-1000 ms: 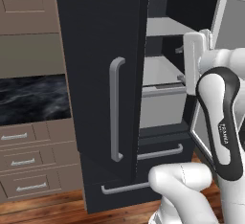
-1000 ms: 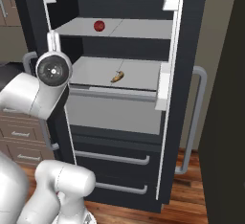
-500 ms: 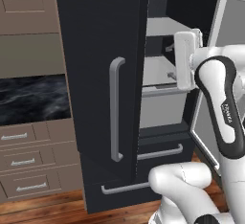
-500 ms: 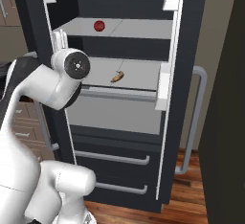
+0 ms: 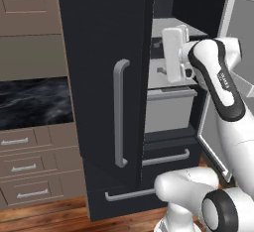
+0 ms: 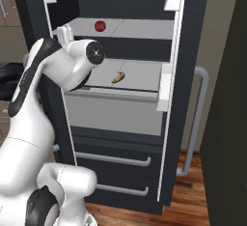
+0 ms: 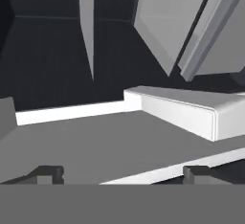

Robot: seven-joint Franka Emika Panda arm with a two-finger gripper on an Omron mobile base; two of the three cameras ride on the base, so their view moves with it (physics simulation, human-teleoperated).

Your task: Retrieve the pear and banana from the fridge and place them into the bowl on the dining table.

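From the left base view we see the tan drawer cabinets (image 5: 25, 166) far off to the left of the hand, then the partly open left door of the fridge (image 5: 104, 77) with its long grey handle (image 5: 120, 112), and just past the door's edge the gripper (image 5: 159, 41) reaching into the open fridge at the height of the middle shelf. In the hand view the two dark finger tips (image 7: 48, 173) stand well apart, with nothing between them, in front of the grey inner face of the fridge's left door. From the right base view we find the banana (image 6: 118, 77) lying on that same middle shelf, ahead of the hand and off to its right, not touching it. A small red round thing (image 6: 100, 25) sits on the shelf above, higher than the hand; it also peeks in at the top edge of the hand view. Rightmost hangs the other open door's grey handle (image 6: 198, 119).
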